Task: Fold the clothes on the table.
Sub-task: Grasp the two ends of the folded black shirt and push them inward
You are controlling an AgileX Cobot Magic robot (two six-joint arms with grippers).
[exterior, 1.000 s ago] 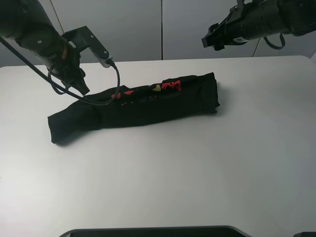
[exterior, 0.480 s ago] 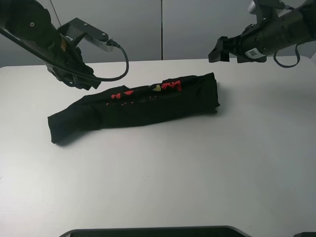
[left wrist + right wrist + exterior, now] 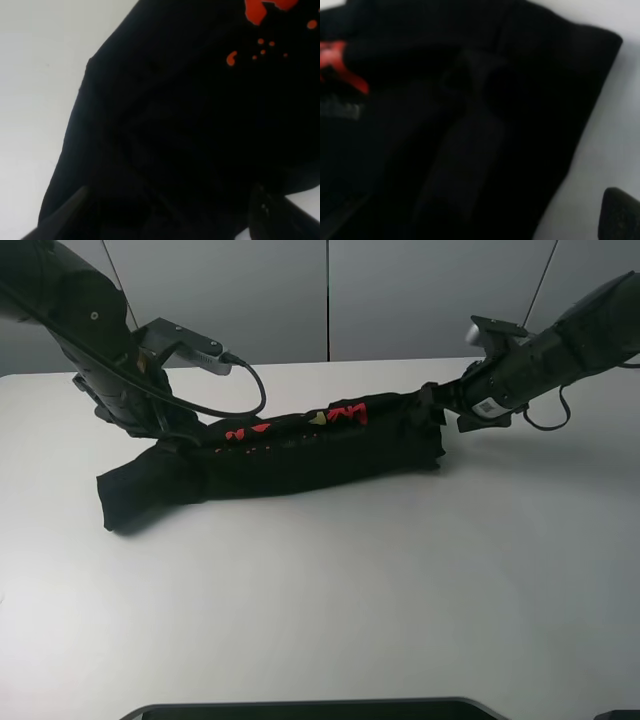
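The clothes, a black T-shirt (image 3: 300,455) with red characters (image 3: 345,415), lie folded into a long strip across the white table (image 3: 350,590). My left gripper (image 3: 168,430) is down at the far edge of the strip's left part. In the left wrist view its fingers (image 3: 75,212) stand wide apart over black cloth (image 3: 190,125), open. My right gripper (image 3: 440,405) is at the far corner of the strip's right end, open. Both of its fingers (image 3: 622,215) show, one beside the cloth (image 3: 445,125), the other dimly over it. Neither gripper holds any fabric.
White tabletop stretches wide in front of the shirt and to both sides. The left arm's cable (image 3: 255,390) loops above the shirt's far edge. A dark edge (image 3: 300,708) runs along the near side. Grey wall panels stand behind the table.
Both arms have come down from above the table to the shirt, the left to its left part, the right down to its right end. The shirt has not moved.
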